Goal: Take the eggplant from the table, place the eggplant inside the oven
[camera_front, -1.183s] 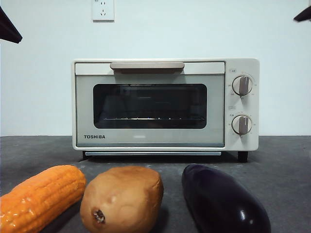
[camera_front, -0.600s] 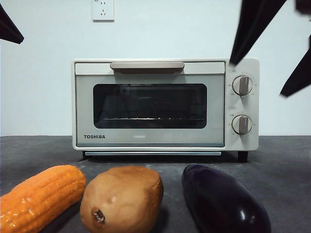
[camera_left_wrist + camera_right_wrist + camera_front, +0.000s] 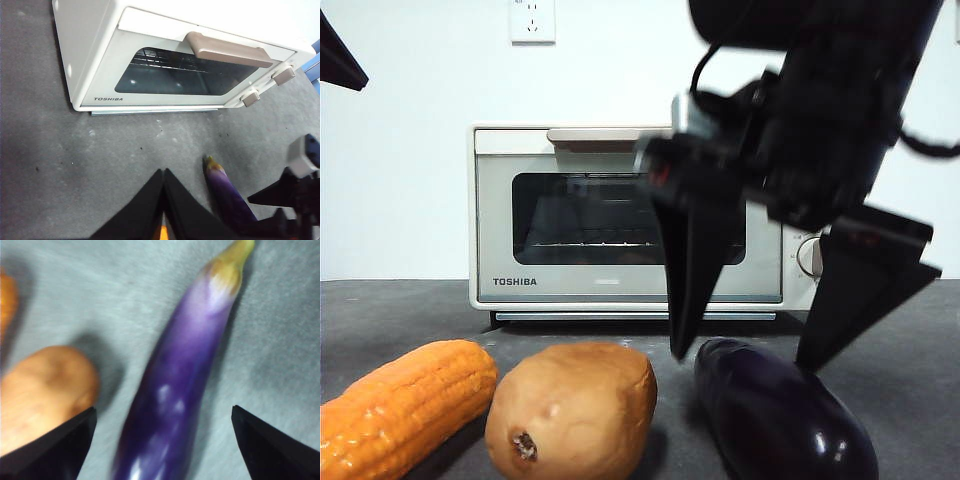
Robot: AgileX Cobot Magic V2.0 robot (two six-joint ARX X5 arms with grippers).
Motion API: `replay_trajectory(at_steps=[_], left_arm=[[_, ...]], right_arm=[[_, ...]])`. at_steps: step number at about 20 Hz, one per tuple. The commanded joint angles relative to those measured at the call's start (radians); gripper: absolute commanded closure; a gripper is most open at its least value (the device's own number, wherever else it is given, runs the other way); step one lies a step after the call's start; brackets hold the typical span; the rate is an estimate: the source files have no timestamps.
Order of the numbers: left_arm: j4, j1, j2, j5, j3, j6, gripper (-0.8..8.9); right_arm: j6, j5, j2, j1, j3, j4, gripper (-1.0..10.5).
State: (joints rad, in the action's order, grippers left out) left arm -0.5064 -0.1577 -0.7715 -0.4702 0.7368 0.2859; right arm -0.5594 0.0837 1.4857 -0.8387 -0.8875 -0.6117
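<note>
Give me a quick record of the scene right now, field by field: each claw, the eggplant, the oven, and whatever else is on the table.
right claw: open, jaws straddling the eggplant from above, not yet closed on it
left claw: shut, holding nothing, waiting away from the vegetables
eggplant: lying on the table, in front of the oven
oven: door closed, wire rack visible through the glass
potato: beside the eggplant
corn cob: on the potato's far side from the eggplant
</note>
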Motion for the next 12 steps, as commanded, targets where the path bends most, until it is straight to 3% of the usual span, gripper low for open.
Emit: replay_trajectory(at_steps=[1, 8, 10, 12], left_arm=[[0.005, -0.003, -0.007, 0.002, 0.023, -0.014, 8.09], [0.005, -0.003, -0.007, 0.002, 0.023, -0.021, 8.09], [0.005, -0.003, -0.007, 0.002, 0.023, -0.021, 8.09], [0.005, -0.01, -0.007, 0.002, 0.023, -0.021, 8.09]], right_arm=[[-0.018, -0.013, 0.052, -0.013, -0.018, 0.013, 5.4], [-0.043, -0.002, 0.07, -0.016, -0.018, 0.012, 7.8], [-0.042, 0.04, 0.068, -0.016, -0.019, -0.003, 8.2], [0.021, 0.076, 0.048, -0.013, -0.05, -0.099, 8.2]])
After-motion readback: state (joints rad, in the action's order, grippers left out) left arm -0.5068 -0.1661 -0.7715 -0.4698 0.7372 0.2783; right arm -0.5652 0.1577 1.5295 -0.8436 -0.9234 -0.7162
